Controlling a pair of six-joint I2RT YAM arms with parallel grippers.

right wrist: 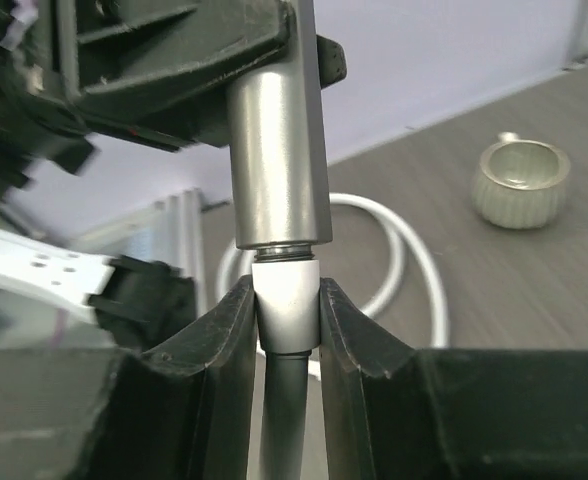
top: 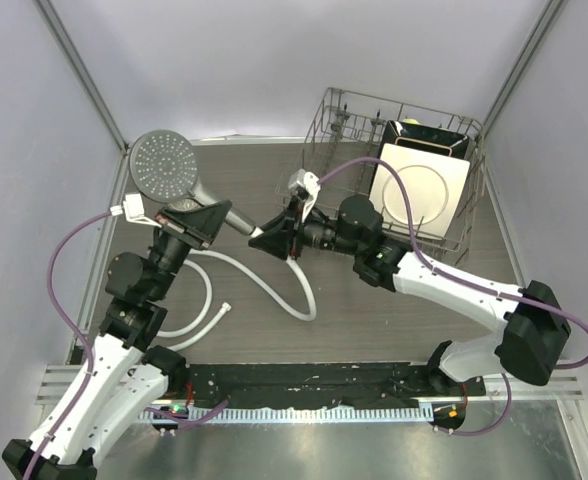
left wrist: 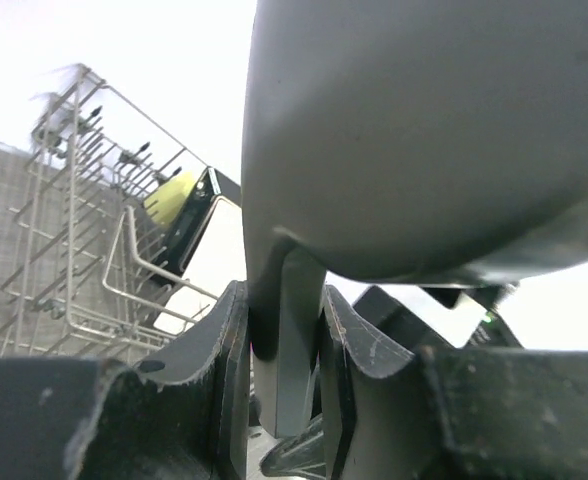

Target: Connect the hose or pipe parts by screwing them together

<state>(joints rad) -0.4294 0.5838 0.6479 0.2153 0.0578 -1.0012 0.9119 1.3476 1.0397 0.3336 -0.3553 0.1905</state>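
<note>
The grey shower head [top: 164, 165] is held off the table with its perforated face up. My left gripper [top: 202, 215] is shut on its straight handle [left wrist: 289, 340], and the head's body [left wrist: 424, 130] fills the left wrist view. My right gripper [right wrist: 287, 310] is shut on the hose's white end nut [right wrist: 287, 300], which sits right at the handle's end [right wrist: 279, 170]. A thin band of thread [right wrist: 286, 255] shows between nut and handle. From the nut [top: 259, 232] the white hose [top: 274, 290] trails down and loops on the table.
A wire dish rack [top: 339, 130] at the back right holds a white square plate [top: 419, 185]. A small ribbed grey cup [right wrist: 522, 182] stands on the table beyond the hose loop [right wrist: 414, 260]. Purple cables [top: 69, 290] arc off both arms.
</note>
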